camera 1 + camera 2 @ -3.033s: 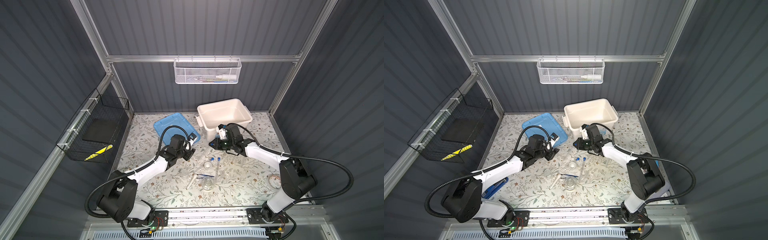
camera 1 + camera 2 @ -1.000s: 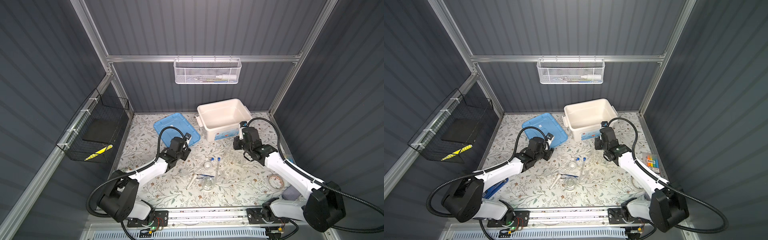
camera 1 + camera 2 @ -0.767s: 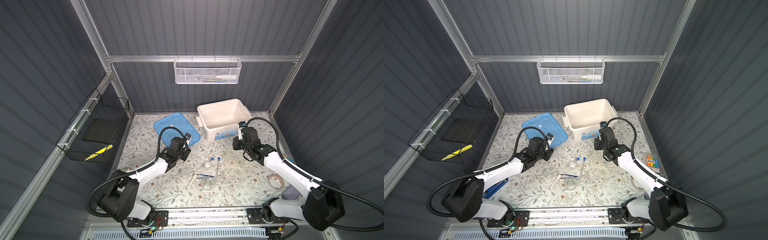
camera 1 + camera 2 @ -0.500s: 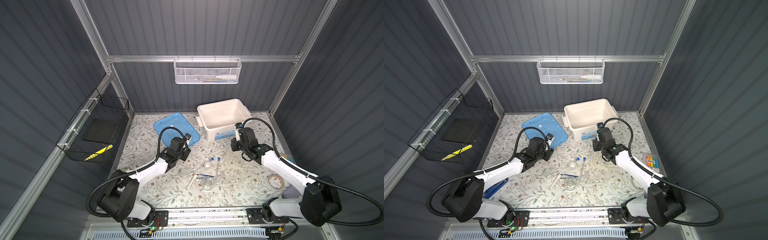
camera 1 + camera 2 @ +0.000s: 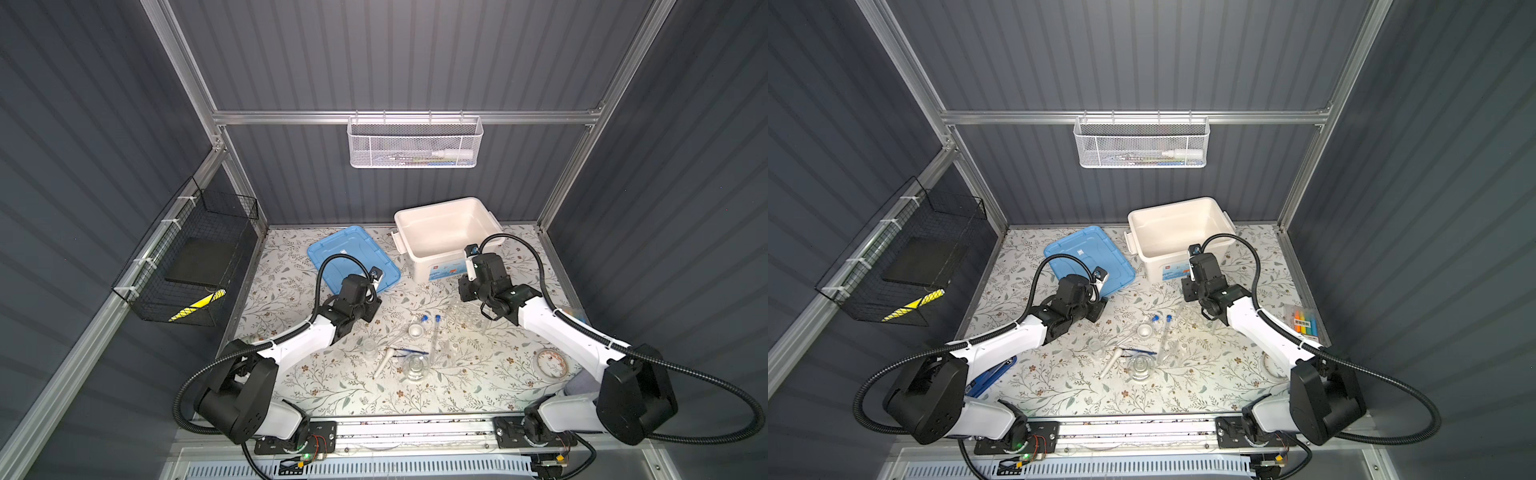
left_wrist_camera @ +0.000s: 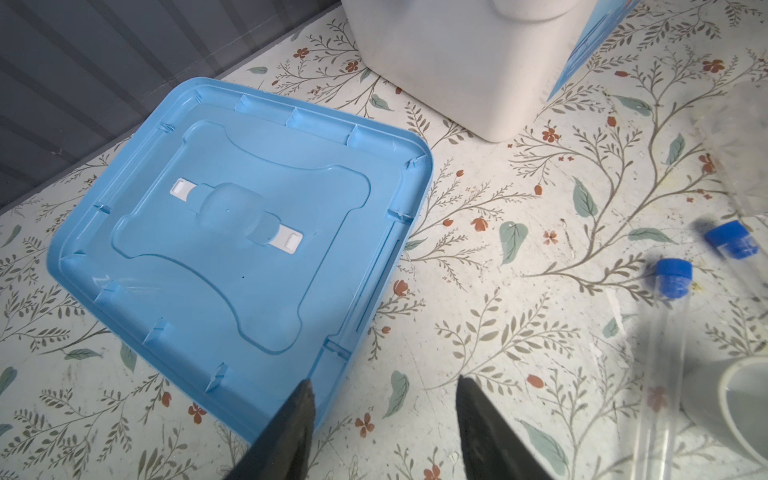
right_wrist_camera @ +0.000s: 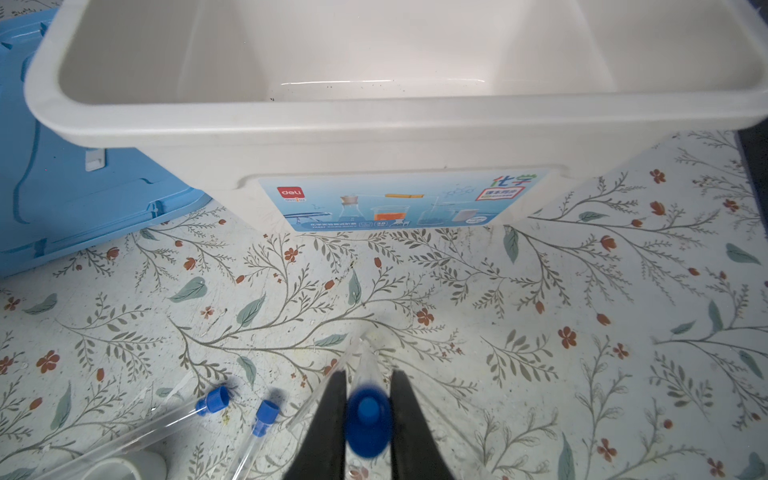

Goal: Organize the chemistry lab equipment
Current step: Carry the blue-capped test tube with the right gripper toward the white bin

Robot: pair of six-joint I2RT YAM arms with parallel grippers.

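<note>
The right end effector point(image 7: 368, 374) is pinching a test tube point(image 7: 365, 353). Its two dark fingers point(image 7: 337, 399) press in on either side of the cap. The tube is a slim clear cylinder with a round bright-blue cap, blurred by closeness, and its clear body runs forward past the fingertips toward the white box point(image 7: 374, 124). Whether it touches the desk point(image 5: 291, 307) cannot be told. In both top views this end effector sits right of centre, just below the box's labelled front wall and just above the clear tube rack point(image 5: 467, 319).

The left end effector point(image 6: 384, 399) stands spread with nothing between its fingers, and one finger is over the edge of the blue lid point(image 6: 232, 232). In both top views it sits left of centre.

Two loose tubes point(image 5: 437, 319), also clear with blue caps, lie side by side at the centre of the desk. The small white bowl point(image 5: 415, 331) is just beside them. Lower in the frame lie the white pestle point(image 5: 383, 361), the blue tweezers point(image 5: 409, 352) and a clear glass vessel point(image 5: 414, 368).
</note>
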